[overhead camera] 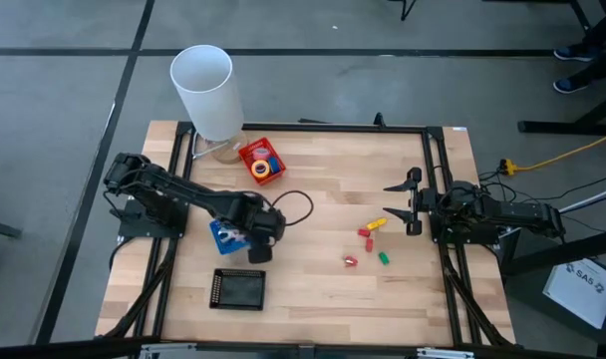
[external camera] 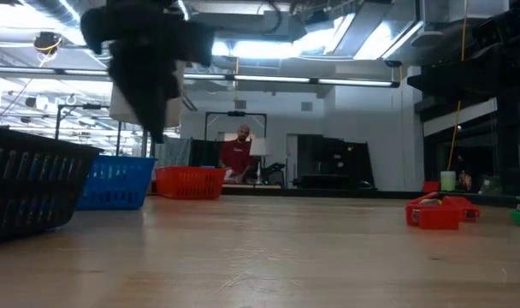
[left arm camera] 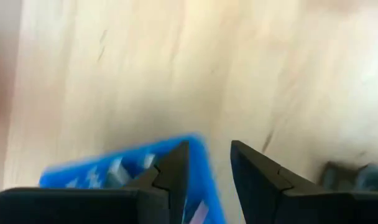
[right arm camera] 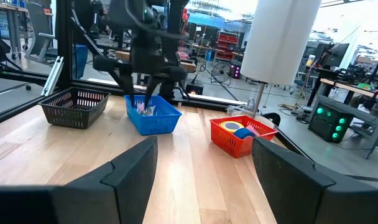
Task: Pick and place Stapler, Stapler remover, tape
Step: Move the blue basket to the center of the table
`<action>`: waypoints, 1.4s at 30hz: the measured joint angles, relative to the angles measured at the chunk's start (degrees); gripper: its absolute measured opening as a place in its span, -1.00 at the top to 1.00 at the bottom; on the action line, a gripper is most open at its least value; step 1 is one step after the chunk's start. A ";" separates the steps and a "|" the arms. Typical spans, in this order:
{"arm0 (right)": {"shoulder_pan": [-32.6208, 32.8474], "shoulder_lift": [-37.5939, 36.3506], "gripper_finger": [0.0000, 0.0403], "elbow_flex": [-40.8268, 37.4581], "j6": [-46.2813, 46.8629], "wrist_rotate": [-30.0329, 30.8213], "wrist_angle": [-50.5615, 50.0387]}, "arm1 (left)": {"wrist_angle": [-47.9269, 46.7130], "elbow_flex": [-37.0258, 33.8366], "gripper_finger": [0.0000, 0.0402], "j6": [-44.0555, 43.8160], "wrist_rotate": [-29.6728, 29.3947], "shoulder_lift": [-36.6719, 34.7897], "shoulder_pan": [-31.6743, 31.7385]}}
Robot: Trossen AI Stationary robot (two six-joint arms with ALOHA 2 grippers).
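Counter (overhead camera: 313, 289) of pale wood carrying everything, framed by a dark rail. Standing at its far left corner, white cylinder (overhead camera: 205, 90) on a clear base. Reaching in from the left, left arm, its jaws (overhead camera: 245, 239) hanging above the blue basket's right edge with tips clear of it (narrow gap between them in the wrist view, nothing seen gripped). Waiting at the right edge, right arm, its jaws (overhead camera: 411, 202) spread wide and holding nothing. Sitting nearer the front, just beside the blue one, black basket (overhead camera: 239, 289). Sitting near the cylinder, red basket (overhead camera: 262, 160), holding the tape (overhead camera: 261, 170), a yellow ring, with a blue piece beside it. Lying scattered between the arms, nearer the right one, small red, yellow and green blocky pieces (overhead camera: 369, 239). Standing far back in the low view, person (external camera: 239, 156) in red.
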 joint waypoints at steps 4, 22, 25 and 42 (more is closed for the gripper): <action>-0.01 0.00 -0.30 -0.01 0.00 0.00 0.00 | 9.92 0.00 0.44 7.57 0.46 0.04 0.00; -0.01 0.00 -0.30 -0.02 0.00 0.01 0.00 | 49.33 0.00 0.46 36.74 -0.47 10.48 -0.47; -0.02 0.00 -0.30 -0.02 0.00 0.02 0.00 | 56.48 0.20 0.46 39.68 -1.86 14.04 -0.33; 0.00 0.00 -0.30 -0.01 0.00 0.00 0.00 | 31.57 8.43 0.49 41.91 -11.76 15.47 -2.66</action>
